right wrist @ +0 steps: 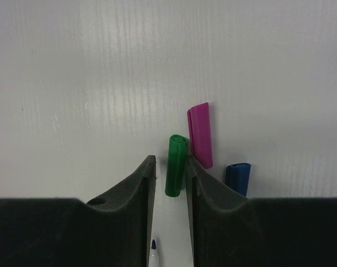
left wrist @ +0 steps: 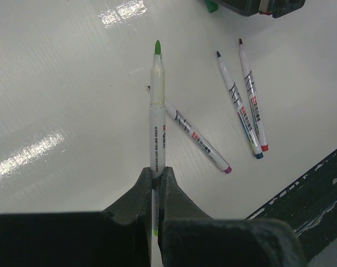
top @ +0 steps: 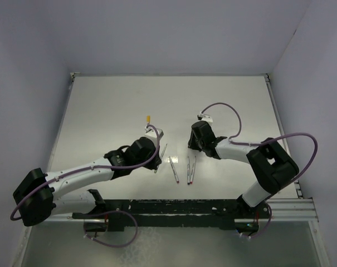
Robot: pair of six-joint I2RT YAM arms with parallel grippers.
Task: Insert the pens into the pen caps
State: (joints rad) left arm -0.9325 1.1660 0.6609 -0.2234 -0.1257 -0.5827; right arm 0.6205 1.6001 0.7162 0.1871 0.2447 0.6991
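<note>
Pens [left wrist: 238, 105] all lay uncapped as far as I could see, so nothing was finished. My left gripper [left wrist: 156, 177] was clamped on the green pen [left wrist: 157, 111], tip outward, over the middle of the tabletop [top: 112, 100] toward its near edge. My right gripper [right wrist: 170, 161] had its jaws apart with the green cap [right wrist: 176, 167] between them, not pinched; closing on it looked like the next step. The magenta cap [right wrist: 200, 133] and blue cap [right wrist: 238, 177] crowded my right finger and risked a nudge. The yellow cap [top: 149, 118] sat farther toward the far edge. I saw no red cap.
</note>
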